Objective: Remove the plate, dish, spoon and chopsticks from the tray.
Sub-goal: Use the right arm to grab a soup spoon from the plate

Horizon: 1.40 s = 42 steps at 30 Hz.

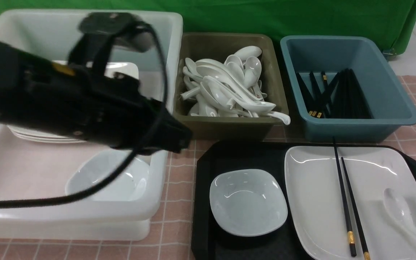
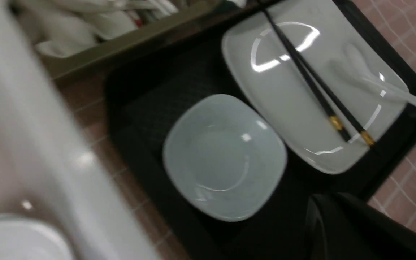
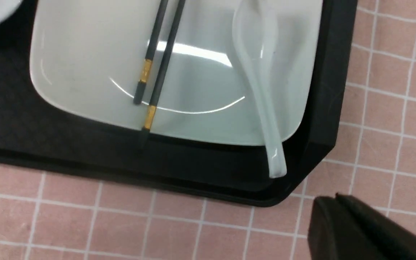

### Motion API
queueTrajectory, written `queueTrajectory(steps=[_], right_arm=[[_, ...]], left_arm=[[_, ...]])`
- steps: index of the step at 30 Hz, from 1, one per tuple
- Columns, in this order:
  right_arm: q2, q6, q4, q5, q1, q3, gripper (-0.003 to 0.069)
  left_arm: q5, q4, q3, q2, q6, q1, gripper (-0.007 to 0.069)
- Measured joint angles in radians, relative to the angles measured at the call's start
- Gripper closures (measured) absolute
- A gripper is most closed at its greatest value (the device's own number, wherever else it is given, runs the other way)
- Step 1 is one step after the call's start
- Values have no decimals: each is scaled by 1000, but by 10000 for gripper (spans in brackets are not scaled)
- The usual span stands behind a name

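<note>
The black tray lies at the front right. On its left part sits the small pale dish. The large white plate fills its right part, and the black chopsticks and white spoon lie on that plate. My left gripper hangs shut and empty over the white bin's right wall, just left of the tray; in its wrist view the left gripper is near the dish. My right gripper is shut and empty over the cloth, just off the tray corner by the spoon's handle.
A white bin at the left holds stacked plates and a pale dish. Behind the tray stand an olive bin with several white spoons and a blue bin with several black chopsticks. A pink checked cloth covers the table.
</note>
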Motion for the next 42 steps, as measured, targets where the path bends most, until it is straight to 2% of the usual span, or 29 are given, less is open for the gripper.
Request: queueTrajectory(steps=[2, 3, 5, 6, 7, 10, 12, 15, 16, 17, 18, 21, 24, 29, 34, 37, 39, 42], right_arm=[[98, -18, 11, -8, -38, -1, 629], [107, -18, 11, -8, -44, -1, 629], [228, -71, 79, -55, -136, -1, 629], [237, -76, 79, -60, -144, -1, 629], [306, -125, 148, -109, -211, -1, 629], [409, -216, 249, -178, -295, -1, 603], [480, -253, 277, -220, -332, -2, 531], [568, -284, 285, -284, -359, -2, 343], [578, -284, 285, -292, -360, -2, 331], [618, -289, 286, -319, -362, -2, 237], [642, -293, 286, -334, -362, -2, 200], [705, -306, 288, -371, -362, -2, 155], [753, -308, 288, -383, -362, -3, 174], [772, -311, 295, -378, -362, -13, 439], [752, -322, 303, -281, -362, -67, 429], [691, -328, 336, -219, -343, -137, 429], [626, -337, 402, -220, -299, -218, 429], [595, -377, 511, -251, -211, -354, 429]], left_arm=[[0, 32, -58, 65, -19, -101, 636], [0, 34, -64, 72, -20, -110, 636], [4, 46, -127, 143, -29, -202, 636], [4, 46, -132, 154, -29, -214, 636], [4, 49, -165, 199, -30, -256, 636], [10, 51, -217, 268, -30, -302, 636], [36, 55, -256, 319, -29, -321, 633], [64, 61, -315, 384, -28, -328, 629], [65, 61, -318, 391, -28, -328, 629], [66, 69, -345, 418, -27, -328, 629], [64, 77, -357, 431, -26, -328, 629], [63, 95, -371, 457, -25, -328, 629], [63, 122, -374, 468, -25, -328, 628], [64, 146, -376, 471, -21, -328, 628], [82, 207, -394, 471, -49, -328, 628], [123, 293, -432, 471, -92, -324, 628], [165, 360, -470, 460, -141, -301, 628], [186, 384, -496, 422, -169, -227, 628]])
